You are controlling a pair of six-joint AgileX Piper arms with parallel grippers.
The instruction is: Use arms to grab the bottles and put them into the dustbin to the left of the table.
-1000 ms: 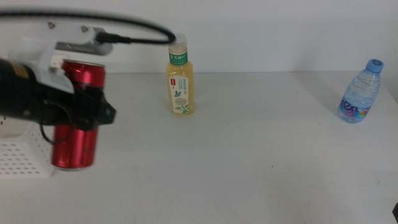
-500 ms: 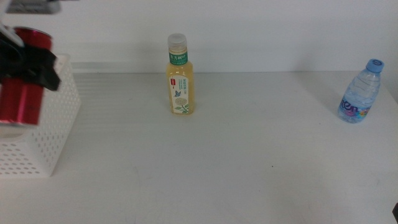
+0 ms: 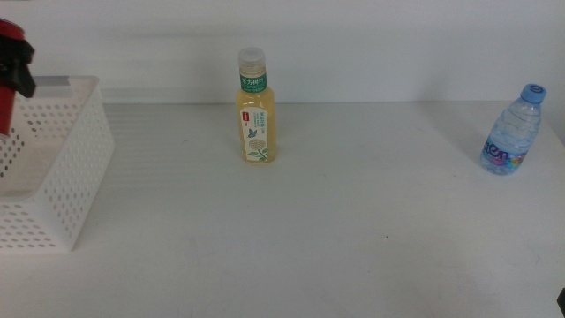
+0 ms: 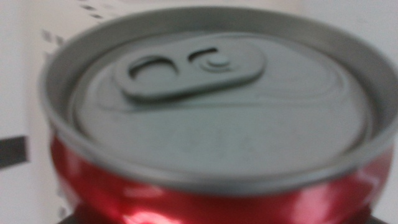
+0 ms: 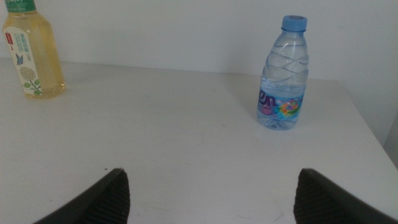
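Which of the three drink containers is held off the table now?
The slim red can, held by the left gripper above the white perforated dustbin; both bottles stand on the table.

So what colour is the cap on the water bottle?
Blue; the cap of the water bottle shows best in the right wrist view.

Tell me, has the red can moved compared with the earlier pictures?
Yes. The red can, held by the left gripper, went left, away from the yellow tea bottle, and now sits above the dustbin at the picture's left edge.
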